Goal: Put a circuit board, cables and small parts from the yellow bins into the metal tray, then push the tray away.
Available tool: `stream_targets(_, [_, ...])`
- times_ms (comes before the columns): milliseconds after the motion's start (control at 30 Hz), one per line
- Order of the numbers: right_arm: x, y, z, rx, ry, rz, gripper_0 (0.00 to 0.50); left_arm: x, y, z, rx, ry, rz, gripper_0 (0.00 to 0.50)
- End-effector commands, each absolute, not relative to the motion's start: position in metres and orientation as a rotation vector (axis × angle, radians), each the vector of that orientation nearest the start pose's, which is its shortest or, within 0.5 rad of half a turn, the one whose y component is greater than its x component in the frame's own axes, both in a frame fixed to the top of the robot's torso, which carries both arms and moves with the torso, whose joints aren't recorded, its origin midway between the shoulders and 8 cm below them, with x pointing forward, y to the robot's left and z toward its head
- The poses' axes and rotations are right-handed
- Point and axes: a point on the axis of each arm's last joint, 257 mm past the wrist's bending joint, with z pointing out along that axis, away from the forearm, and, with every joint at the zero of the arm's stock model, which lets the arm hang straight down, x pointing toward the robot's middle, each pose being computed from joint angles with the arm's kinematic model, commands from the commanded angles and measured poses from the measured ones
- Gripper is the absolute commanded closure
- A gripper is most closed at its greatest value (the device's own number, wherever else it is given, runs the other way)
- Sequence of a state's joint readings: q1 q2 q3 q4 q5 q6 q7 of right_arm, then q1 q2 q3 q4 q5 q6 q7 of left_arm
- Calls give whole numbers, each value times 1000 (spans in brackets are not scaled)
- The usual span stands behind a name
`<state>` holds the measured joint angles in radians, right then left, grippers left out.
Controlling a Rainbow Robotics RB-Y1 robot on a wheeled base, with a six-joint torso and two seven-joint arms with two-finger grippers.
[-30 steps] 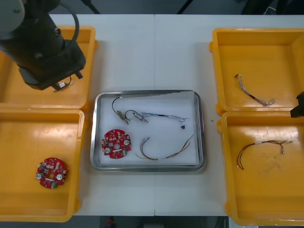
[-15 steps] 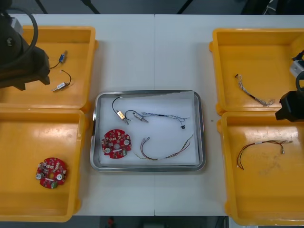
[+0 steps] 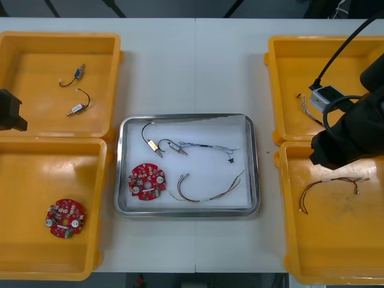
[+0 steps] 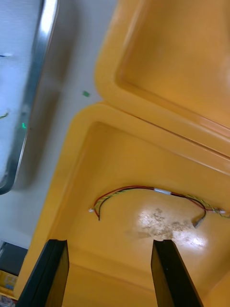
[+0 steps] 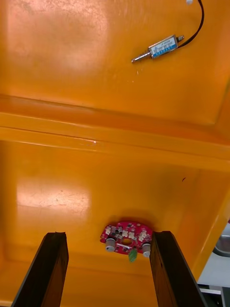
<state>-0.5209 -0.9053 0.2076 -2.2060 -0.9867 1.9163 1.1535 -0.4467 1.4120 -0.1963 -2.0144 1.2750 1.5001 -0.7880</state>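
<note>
Between the bins (image 3: 36,66) on the surface (image 3: 192,66), the tray (image 3: 180,116) is already holding a board (image 3: 147,180), a black cable (image 3: 146,131) with small parts (image 3: 154,145), a blue-white cable (image 3: 207,146) and a red-yellow cable (image 3: 210,191), so loading is looking done or nearly so, with the push away remaining. At the right, the right claw (image 4: 109,244) is hanging open and empty over the near right bin (image 4: 72,158), above a spare red-yellow cable (image 4: 143,189). The left claw (image 5: 109,235) is hovering open, holding nothing, over the near left bin (image 5: 48,192) and its spare board (image 5: 127,234).
</note>
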Motion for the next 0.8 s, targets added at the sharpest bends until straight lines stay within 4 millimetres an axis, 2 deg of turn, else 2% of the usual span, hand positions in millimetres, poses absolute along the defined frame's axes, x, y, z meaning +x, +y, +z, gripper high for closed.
stream_targets(33, [383, -204, -149, -823, 2635, -84, 0, 403, 391, -117, -217, 2655, 71, 0])
stream_targets(100, [381, -186, -152, -905, 2614, -83, 0, 398, 398, -126, -210, 2648, 94, 0])
stream_targets(300, [371, -145, -163, -1104, 2557, -76, 0, 385, 404, -145, -226, 2643, 65, 0])
stream_targets(333, [370, -143, -164, -1118, 2554, -78, 0, 385, 405, -145, -225, 2641, 68, 0])
stream_targets(400, [364, -125, -169, -1209, 2518, -76, 0, 382, 408, -149, -231, 2635, 66, 0])
stream_targets(600, [354, -89, -186, -1500, 2353, -121, 0, 379, 403, -153, -222, 2639, 47, 0])
stream_targets(800, [340, -54, -204, -1710, 2185, -130, 0, 376, 402, -160, -224, 2651, 39, 0])
